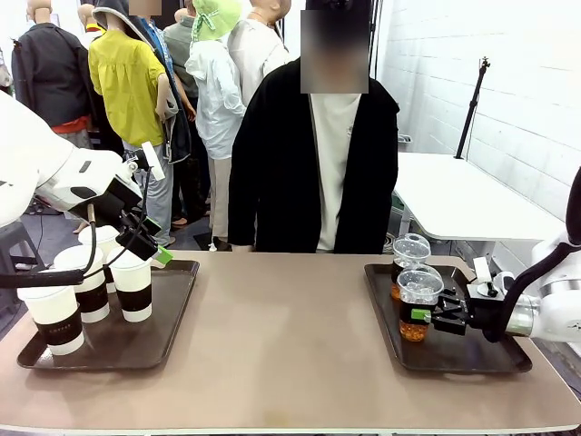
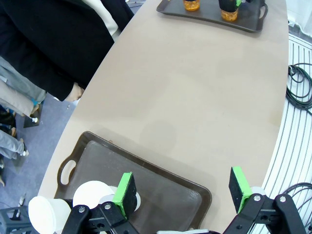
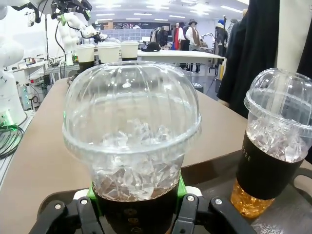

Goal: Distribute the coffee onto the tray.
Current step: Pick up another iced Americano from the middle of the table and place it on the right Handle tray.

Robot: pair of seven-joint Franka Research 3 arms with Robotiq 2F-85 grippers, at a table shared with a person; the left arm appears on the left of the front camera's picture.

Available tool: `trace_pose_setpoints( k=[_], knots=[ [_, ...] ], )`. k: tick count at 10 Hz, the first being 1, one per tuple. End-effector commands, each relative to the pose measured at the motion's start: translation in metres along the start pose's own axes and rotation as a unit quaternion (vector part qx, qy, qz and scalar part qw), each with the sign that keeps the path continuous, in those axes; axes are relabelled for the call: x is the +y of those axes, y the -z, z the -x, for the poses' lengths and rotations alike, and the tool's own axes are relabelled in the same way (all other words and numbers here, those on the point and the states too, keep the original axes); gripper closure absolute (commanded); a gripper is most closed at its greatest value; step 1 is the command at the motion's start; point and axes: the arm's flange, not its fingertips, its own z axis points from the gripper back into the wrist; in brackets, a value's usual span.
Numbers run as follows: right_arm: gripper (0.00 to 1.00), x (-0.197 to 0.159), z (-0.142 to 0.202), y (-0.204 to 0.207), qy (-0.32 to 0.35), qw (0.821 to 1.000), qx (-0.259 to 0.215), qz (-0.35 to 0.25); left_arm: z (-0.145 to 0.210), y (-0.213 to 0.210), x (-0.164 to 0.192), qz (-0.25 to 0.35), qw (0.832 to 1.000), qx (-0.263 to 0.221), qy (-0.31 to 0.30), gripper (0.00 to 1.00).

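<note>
Right end effector (image 3: 134, 204) grips a dome-lidded cup (image 3: 131, 146), base hidden; left end effector (image 2: 183, 192) gapes.

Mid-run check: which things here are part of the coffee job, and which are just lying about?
Job:
- white lidded cups on left tray
- iced cup held by right gripper, second iced cup, right tray
- left gripper, open

Just about:
- cables on the floor

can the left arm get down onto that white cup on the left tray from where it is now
Probably yes. The left gripper hangs open just above the white cup at the left tray's right side, with nothing between them; neighbouring cups stand close, though.
</note>
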Motion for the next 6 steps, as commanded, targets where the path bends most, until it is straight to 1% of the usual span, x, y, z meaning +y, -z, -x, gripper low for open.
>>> trace_pose_setpoints(
  k=[1, 2, 4, 6],
  knots=[
    [0.18, 0.002, 0.018, 0.004, -0.002, 1.000, -0.003, -0.008, 0.002, 0.000, 0.002, 0.010, 1.000, -0.006, 0.006, 0.00],
    [0.00, 0.003, 0.017, 0.004, 0.006, 1.000, 0.002, -0.012, 0.002, 0.000, 0.002, 0.010, 1.000, -0.006, 0.006, 0.00],
    [0.00, 0.005, 0.015, 0.000, 0.019, 1.000, 0.013, -0.011, 0.002, 0.000, 0.002, 0.010, 1.000, -0.006, 0.006, 0.00],
    [0.00, 0.009, 0.016, -0.012, 0.033, 0.999, 0.023, -0.002, 0.002, 0.000, 0.002, 0.010, 1.000, -0.006, 0.006, 0.00]
  ],
)
